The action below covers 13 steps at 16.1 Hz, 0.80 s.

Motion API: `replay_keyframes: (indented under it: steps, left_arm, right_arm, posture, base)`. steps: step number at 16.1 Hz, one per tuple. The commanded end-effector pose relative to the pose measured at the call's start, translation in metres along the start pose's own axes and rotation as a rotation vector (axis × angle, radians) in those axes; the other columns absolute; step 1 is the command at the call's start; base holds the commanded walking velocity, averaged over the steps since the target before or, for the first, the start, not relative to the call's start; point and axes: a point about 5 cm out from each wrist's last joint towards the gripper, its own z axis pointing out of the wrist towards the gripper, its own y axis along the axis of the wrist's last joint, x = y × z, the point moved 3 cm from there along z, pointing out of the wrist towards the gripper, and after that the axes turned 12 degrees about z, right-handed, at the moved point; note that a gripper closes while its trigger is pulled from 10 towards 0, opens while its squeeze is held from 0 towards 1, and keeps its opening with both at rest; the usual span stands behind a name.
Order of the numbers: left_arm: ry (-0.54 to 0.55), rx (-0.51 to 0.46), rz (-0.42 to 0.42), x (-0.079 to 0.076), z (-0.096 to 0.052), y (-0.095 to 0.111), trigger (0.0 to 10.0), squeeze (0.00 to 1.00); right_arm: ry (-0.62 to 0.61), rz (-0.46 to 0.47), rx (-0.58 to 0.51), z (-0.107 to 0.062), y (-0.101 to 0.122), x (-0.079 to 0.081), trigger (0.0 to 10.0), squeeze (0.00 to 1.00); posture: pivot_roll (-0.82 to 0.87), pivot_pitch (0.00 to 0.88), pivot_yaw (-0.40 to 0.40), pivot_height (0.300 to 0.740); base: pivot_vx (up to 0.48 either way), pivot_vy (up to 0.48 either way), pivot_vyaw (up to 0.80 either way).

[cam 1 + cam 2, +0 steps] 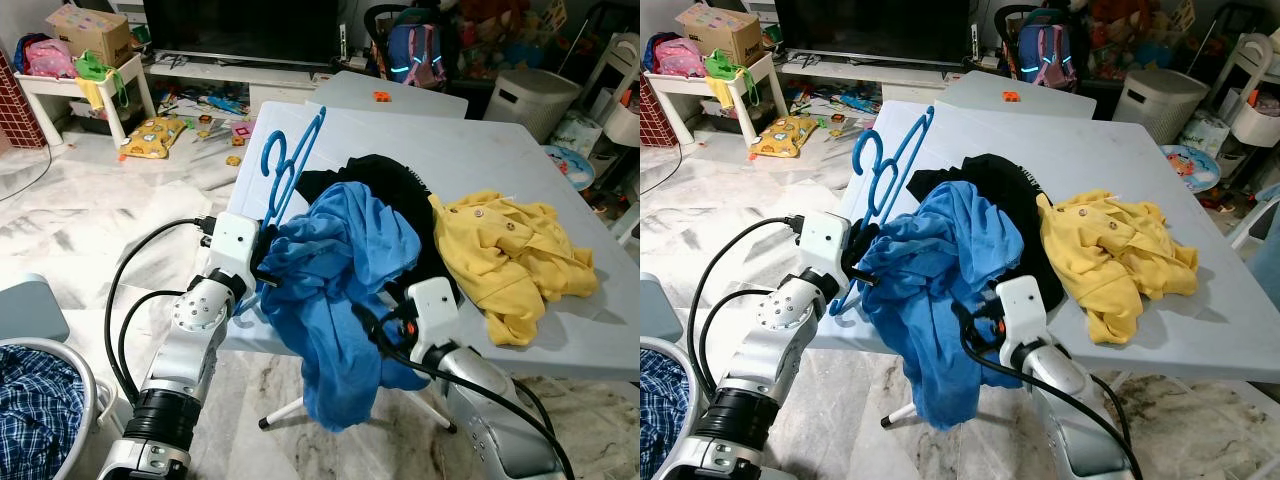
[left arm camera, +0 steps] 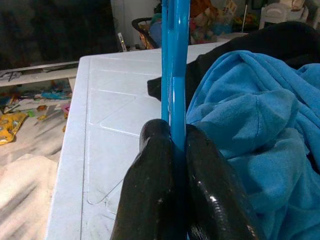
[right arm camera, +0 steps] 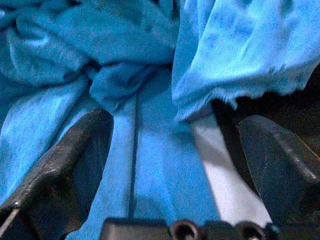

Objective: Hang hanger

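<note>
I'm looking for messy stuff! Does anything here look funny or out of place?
Yes. The blue shirt isn't properly on the blue hanger: it is bunched up and droops over the edge of the table. The left gripper pinches the hanger.

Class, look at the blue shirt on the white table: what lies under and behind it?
Behind the blue shirt lies a black garment, partly covered. The blue hanger runs under its edge, its lower part hidden. Below is the white table. Anything deeper cannot be seen.
</note>
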Motion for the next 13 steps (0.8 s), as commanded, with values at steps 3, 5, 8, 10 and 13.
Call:
replay_keyframes:
  steps: [3, 5, 8, 10, 13]
  left_arm:
    - [-0.042, 0.021, -0.004, -0.01, 0.002, -0.005, 10.0, 0.0]
    - [-0.041, 0.022, -0.004, -0.01, 0.003, -0.005, 10.0, 0.0]
    - [-0.043, 0.023, -0.006, -0.011, 0.002, -0.006, 10.0, 0.0]
    - [-0.044, 0.022, -0.005, -0.011, 0.003, -0.006, 10.0, 0.0]
    - [-0.034, 0.025, -0.003, -0.009, 0.003, -0.007, 10.0, 0.0]
  right_arm:
    - [0.064, -0.068, 0.073, 0.004, -0.018, 0.015, 10.0, 0.0]
    - [0.116, -0.08, 0.117, 0.004, -0.026, 0.023, 10.0, 0.0]
    - [0.169, -0.118, 0.19, 0.002, -0.038, 0.029, 3.3, 0.0]
    - [0.134, -0.137, 0.193, 0.004, -0.038, 0.025, 0.0, 0.0]
    - [0.113, -0.14, 0.209, 0.007, -0.039, 0.024, 0.0, 0.0]
  posture:
    - [0.11, 0.0, -0.087, 0.74]
    - [0.11, 0.0, -0.084, 0.74]
    - [0.11, 0.0, -0.083, 0.74]
    - [0.11, 0.0, -0.082, 0.74]
    - [0.11, 0.0, -0.084, 0.74]
  base:
    - [0.0, 0.0, 0.0]
    - [0.0, 0.0, 0.0]
    - [0.0, 0.0, 0.0]
    - [0.0, 0.0, 0.0]
    - [0.0, 0.0, 0.0]
